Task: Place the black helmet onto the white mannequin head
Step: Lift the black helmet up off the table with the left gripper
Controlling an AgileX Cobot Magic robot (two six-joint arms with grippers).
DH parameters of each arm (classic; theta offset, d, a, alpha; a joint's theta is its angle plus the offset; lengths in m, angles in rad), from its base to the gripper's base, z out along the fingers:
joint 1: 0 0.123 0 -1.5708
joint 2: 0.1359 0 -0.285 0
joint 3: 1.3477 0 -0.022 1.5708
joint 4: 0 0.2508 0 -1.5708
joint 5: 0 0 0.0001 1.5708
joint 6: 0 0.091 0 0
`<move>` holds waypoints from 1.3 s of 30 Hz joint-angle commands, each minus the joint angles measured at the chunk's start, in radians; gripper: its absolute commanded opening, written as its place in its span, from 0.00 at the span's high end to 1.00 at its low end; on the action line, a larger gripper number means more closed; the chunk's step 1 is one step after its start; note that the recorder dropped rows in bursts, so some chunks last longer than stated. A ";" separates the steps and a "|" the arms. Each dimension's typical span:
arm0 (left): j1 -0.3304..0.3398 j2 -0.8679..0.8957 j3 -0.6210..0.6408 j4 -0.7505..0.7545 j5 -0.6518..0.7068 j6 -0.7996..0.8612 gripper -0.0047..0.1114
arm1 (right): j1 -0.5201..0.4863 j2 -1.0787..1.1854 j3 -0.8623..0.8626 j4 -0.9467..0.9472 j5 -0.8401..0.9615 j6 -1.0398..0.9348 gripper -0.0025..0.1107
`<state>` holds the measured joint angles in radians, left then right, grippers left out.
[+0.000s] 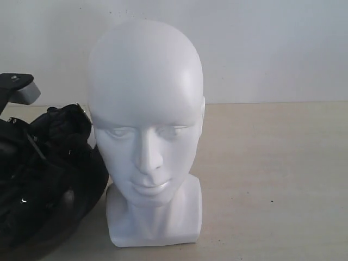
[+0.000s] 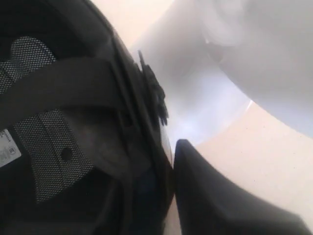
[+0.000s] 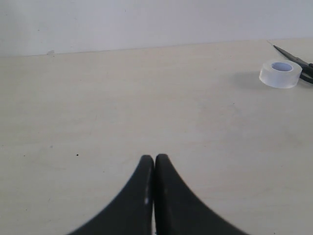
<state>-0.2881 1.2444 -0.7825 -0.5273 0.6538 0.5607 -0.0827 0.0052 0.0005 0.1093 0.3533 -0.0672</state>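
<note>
The white mannequin head stands upright on its blocky base in the middle of the exterior view, facing the camera. The black helmet lies to its left with the padded lining and straps turned up, touching the base. In the left wrist view my left gripper is shut on the helmet's rim. One finger lies outside the shell and the other sits inside against the lining, with the mannequin head close behind. My right gripper is shut on nothing above bare tabletop.
A clear tape roll and black scissors lie far off on the beige table. Part of the left arm rises above the helmet. A white wall backs the table.
</note>
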 commanded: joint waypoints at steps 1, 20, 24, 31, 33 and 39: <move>-0.002 -0.080 -0.010 0.056 -0.010 -0.033 0.92 | 0.000 -0.005 -0.001 -0.008 -0.011 0.001 0.98; -0.002 -0.466 -0.010 0.051 0.025 -0.160 0.92 | 0.000 -0.005 -0.001 -0.008 -0.013 0.001 0.98; -0.002 -0.575 -0.010 0.045 -0.010 -0.190 0.92 | 0.000 -0.005 -0.001 -0.008 -0.013 0.001 0.98; -0.002 -0.765 -0.010 -0.068 -0.172 -0.232 0.92 | 0.000 -0.005 -0.001 -0.008 -0.013 0.001 0.98; -0.002 -0.775 -0.010 -0.089 -0.247 -0.230 0.92 | 0.000 -0.005 -0.001 -0.008 -0.013 0.001 0.98; -0.002 -0.727 -0.104 -0.192 -0.459 -0.228 0.92 | 0.000 -0.005 -0.001 -0.008 -0.005 0.001 0.98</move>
<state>-0.2881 0.5003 -0.8263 -0.6818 0.3621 0.3058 -0.0827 0.0052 0.0005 0.1093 0.3533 -0.0672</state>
